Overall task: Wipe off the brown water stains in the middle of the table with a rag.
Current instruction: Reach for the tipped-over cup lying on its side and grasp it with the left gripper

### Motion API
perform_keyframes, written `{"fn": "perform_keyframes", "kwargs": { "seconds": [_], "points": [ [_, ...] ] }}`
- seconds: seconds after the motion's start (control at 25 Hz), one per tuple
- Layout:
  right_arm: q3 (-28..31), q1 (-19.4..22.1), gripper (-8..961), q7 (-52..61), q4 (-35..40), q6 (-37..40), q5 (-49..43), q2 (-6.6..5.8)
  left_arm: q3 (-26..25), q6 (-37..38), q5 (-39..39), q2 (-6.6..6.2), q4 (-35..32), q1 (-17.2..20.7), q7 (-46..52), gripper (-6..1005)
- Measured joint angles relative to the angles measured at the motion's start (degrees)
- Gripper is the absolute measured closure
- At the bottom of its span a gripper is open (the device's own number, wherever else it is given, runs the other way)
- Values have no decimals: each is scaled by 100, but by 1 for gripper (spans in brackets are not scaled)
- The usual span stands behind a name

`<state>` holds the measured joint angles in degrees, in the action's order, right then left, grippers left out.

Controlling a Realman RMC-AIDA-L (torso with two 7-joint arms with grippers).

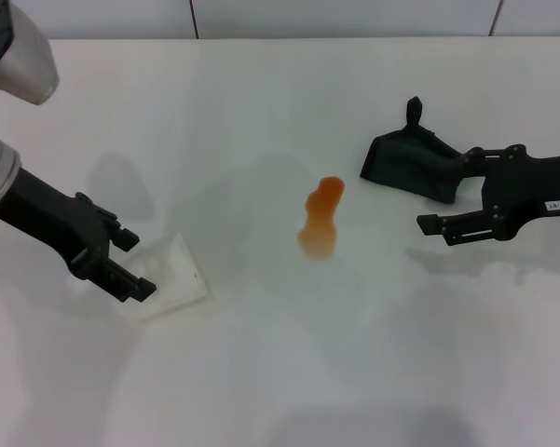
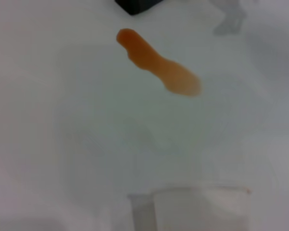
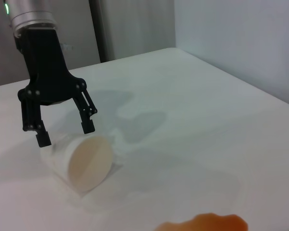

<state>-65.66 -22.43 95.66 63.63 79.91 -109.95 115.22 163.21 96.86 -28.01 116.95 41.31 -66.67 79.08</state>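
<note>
**Head view: rag within reach, stain still unwiped**

Head view gives us the table [image 1: 261,391] as a wide white top, with the brown water stains [image 1: 320,218] lying as one elongated orange puddle near its middle. To the puddle's right and a little farther back sits the dark rag [image 1: 412,164], crumpled, well apart from the liquid. On the left lies a white cup [image 1: 166,279], tipped on its side.

We judge the step in hand to be taking up the cup. To wipe well afterwards we should pinch a thick fold of the rag, lift it free of the tabletop, then lay it flat over the far end of the puddle and drag along the puddle's length, so the liquid is soaked up and not smeared wider.

Our right gripper [image 1: 438,193] has its fingers spread: one reaches the rag's near edge, the other hangs over bare table, and nothing is clamped yet. Our left gripper [image 1: 130,263] is also spread, empty, poised just above the fallen cup, whether touching it we cannot tell.
</note>
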Motion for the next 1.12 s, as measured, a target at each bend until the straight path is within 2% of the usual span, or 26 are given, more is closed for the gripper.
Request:
{"fn": "perform_keyframes", "kwargs": {
  "seconds": [0.24,1.12],
  "points": [
    [17,3,153,-12,0,0,0,0,0,-102,9,73,-86,-56,15,107],
    [28,2,157,-13,1,10,0,-9,0,-413,44,79,-397,-24,38,115]
  ]
}}
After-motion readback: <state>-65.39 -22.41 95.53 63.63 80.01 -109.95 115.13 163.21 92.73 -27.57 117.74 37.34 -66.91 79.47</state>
